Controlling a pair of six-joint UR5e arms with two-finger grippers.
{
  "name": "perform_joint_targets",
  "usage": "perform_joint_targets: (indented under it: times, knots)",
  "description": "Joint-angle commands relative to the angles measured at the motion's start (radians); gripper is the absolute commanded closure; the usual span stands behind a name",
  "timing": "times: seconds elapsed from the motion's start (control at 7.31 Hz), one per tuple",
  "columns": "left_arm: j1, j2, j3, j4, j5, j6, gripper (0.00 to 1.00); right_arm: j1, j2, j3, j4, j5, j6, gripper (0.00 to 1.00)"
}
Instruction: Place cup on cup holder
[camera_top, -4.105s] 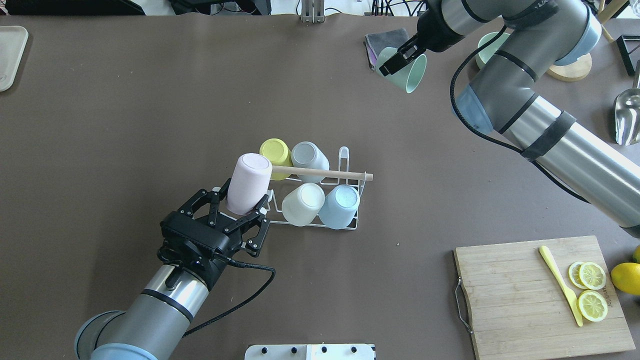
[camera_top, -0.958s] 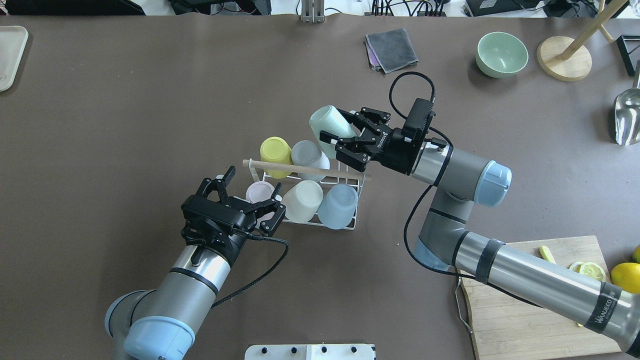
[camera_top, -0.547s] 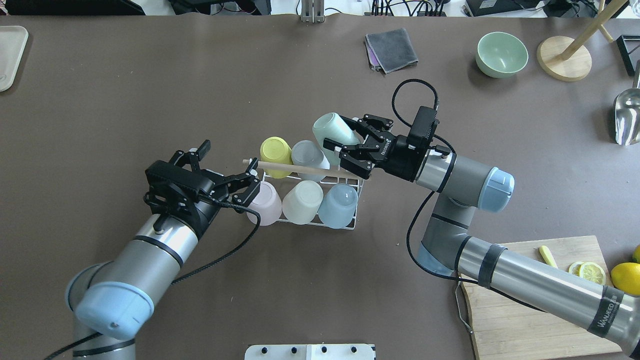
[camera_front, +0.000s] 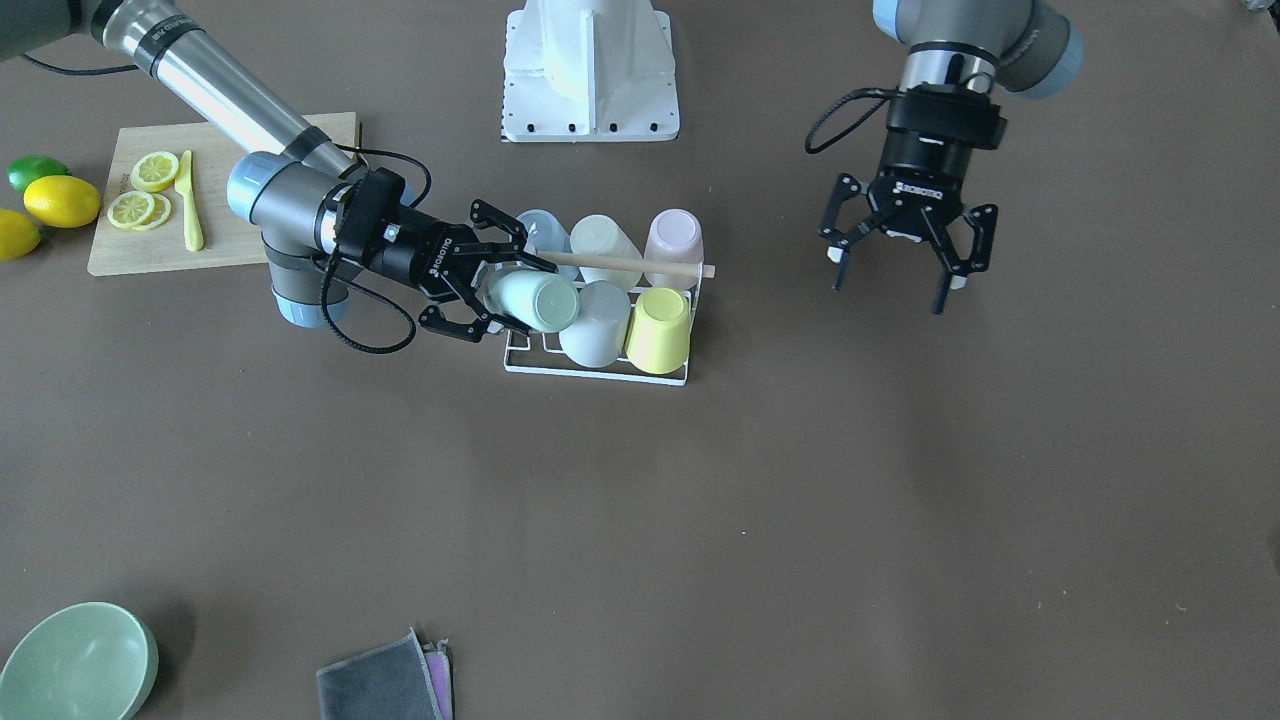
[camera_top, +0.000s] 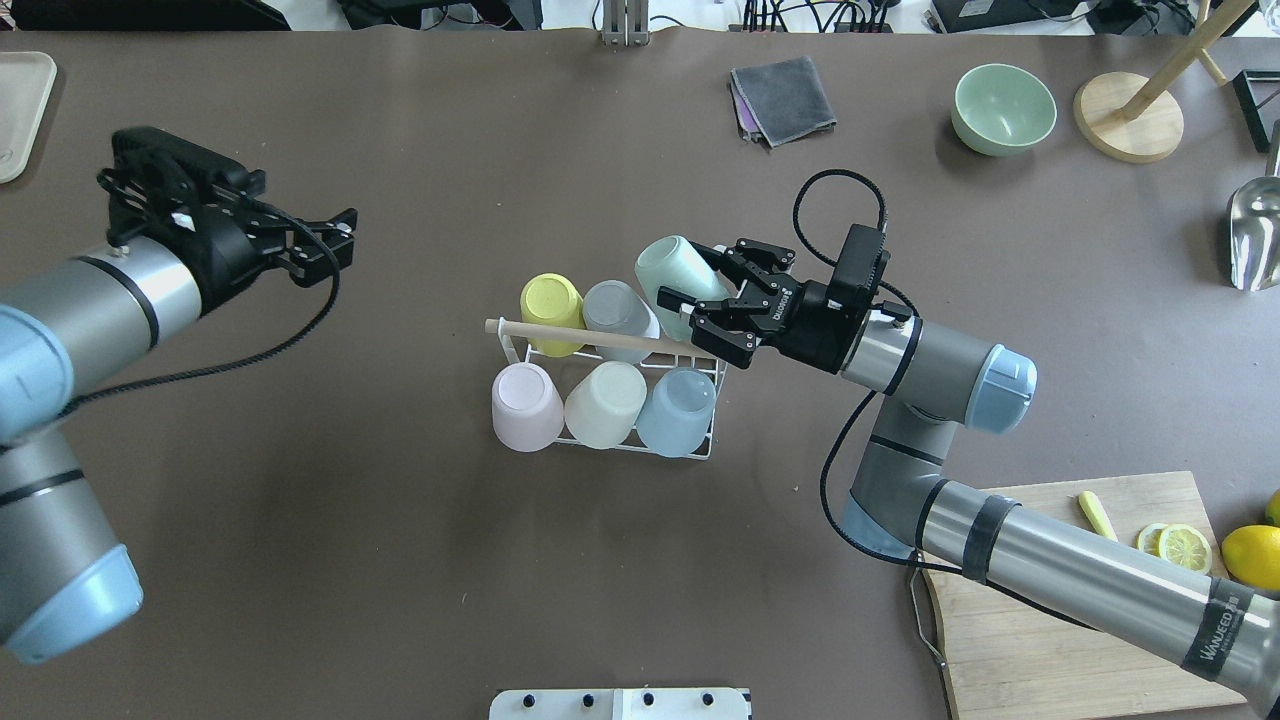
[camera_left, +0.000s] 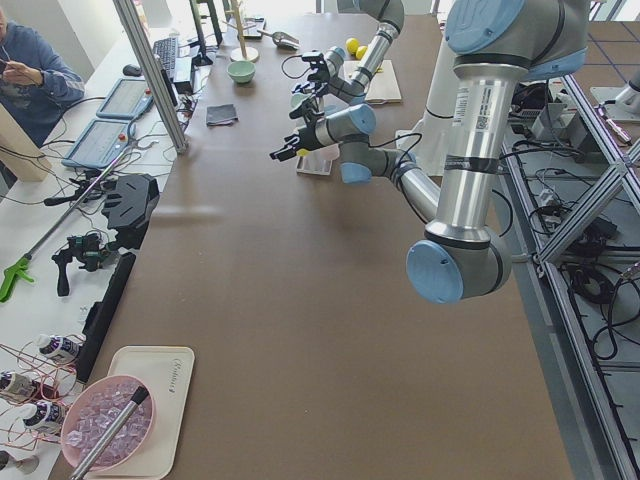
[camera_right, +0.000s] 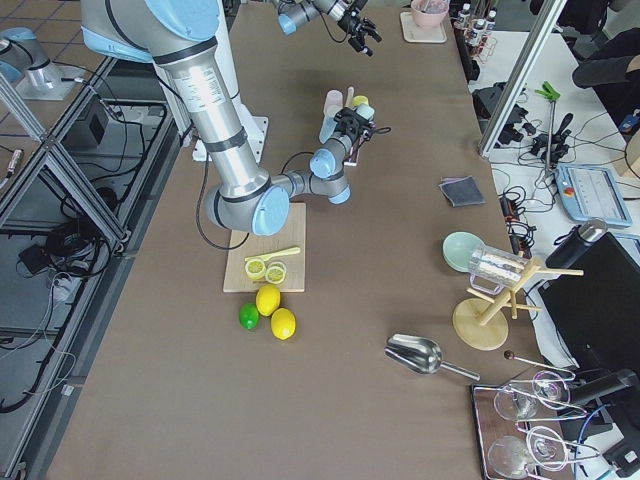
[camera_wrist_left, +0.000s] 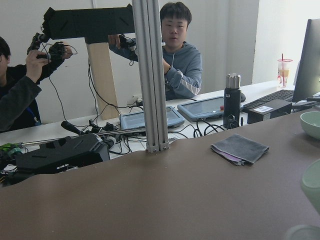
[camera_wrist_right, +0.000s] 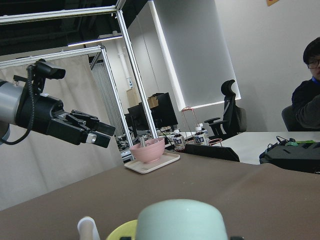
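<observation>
The cup holder (camera_top: 700, 452) is a white wire rack with a wooden rod (camera_top: 590, 338) across its top, mid-table. It holds yellow (camera_top: 552, 302), grey (camera_top: 615, 310), pink (camera_top: 525, 405), cream (camera_top: 605, 400) and blue (camera_top: 675, 410) cups upside down. My right gripper (camera_top: 690, 305) is shut on a mint green cup (camera_top: 670, 265), tilted, bottom up, over the rack's back right corner; the cup also shows in the front view (camera_front: 540, 303). My left gripper (camera_top: 325, 245) is open and empty, well to the left of the rack, seen too in the front view (camera_front: 900, 275).
A grey cloth (camera_top: 783, 98), a mint bowl (camera_top: 1003, 108) and a wooden stand (camera_top: 1128, 130) lie at the far side. A cutting board (camera_top: 1050, 620) with lemon slices and a yellow knife is at the near right. A metal scoop (camera_top: 1255, 230) lies at the right edge.
My left gripper let go of the pink cup on the rack and pulled away far to the left. My right gripper moved the mint cup nearer and slightly left, to the rack.
</observation>
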Motion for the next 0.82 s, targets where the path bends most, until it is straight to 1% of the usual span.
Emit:
perform_joint_targets:
  times: [0.0,0.14,0.27,0.41,0.55,0.68]
  knots:
    - [-0.264,0.063,0.011,0.164,-0.367,0.001,0.02,-0.023,0.001,0.003,0.001,-0.043,0.004,0.00]
    - [-0.399,0.094,0.014,0.274,-0.543,0.009,0.02,-0.023,0.001,0.007,0.001,-0.043,0.004,0.00]
    - [-0.498,0.108,0.031,0.372,-0.659,0.012,0.02,-0.020,0.001,0.012,0.002,-0.043,0.004,0.00]
    - [-0.596,0.109,0.062,0.475,-0.759,0.013,0.02,0.001,0.000,0.012,0.002,-0.042,0.004,0.00]
    - [-0.680,0.131,0.073,0.598,-0.828,0.094,0.02,0.067,0.001,0.019,-0.016,-0.033,0.007,0.00]
    - [-0.752,0.152,0.126,0.684,-0.877,0.268,0.02,0.090,0.004,0.059,-0.101,-0.031,0.030,0.00]
